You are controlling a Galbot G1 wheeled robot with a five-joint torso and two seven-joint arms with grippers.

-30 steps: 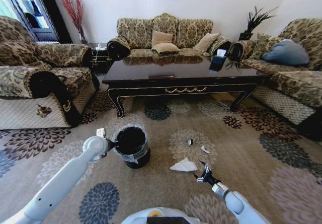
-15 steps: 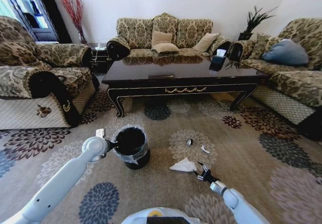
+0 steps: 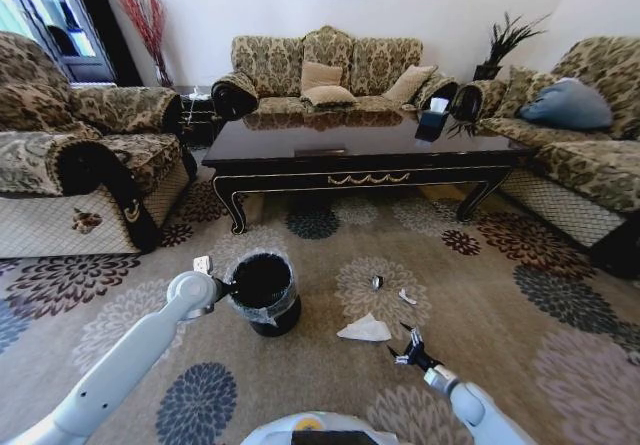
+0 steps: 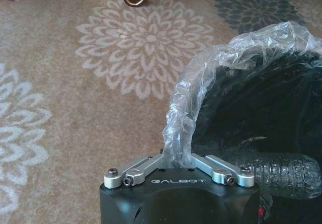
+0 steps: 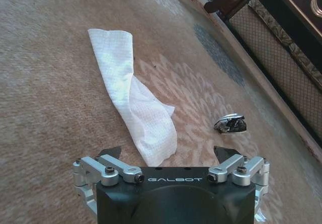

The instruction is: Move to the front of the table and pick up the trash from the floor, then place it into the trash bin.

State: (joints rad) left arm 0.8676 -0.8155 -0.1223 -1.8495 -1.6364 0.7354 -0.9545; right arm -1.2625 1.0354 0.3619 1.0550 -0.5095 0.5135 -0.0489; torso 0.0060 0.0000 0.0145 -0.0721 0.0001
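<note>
The right tool (image 5: 168, 156) hangs spread wide just above the carpet (image 5: 45, 108), its fingers straddling the near end of a crumpled white paper towel (image 5: 132, 100), whose long axis runs straight away from it. The left tool (image 4: 177, 159) is pressed together on the crinkly clear liner (image 4: 211, 68) at the round black trash bin (image 3: 262, 287) rim; a ribbed clear plastic bottle (image 4: 287, 173) lies sideways inside, just beside it.

The dark glossy table (image 3: 360, 155) stands on the carpet. In front of it stands the round black trash bin (image 3: 264, 291), upright, with a clear liner and a clear bottle (image 4: 282, 173) inside. White paper (image 3: 365, 329) lies flat nearby, beside a small dark bit (image 3: 377, 283) and a white scrap (image 3: 407, 296).
</note>
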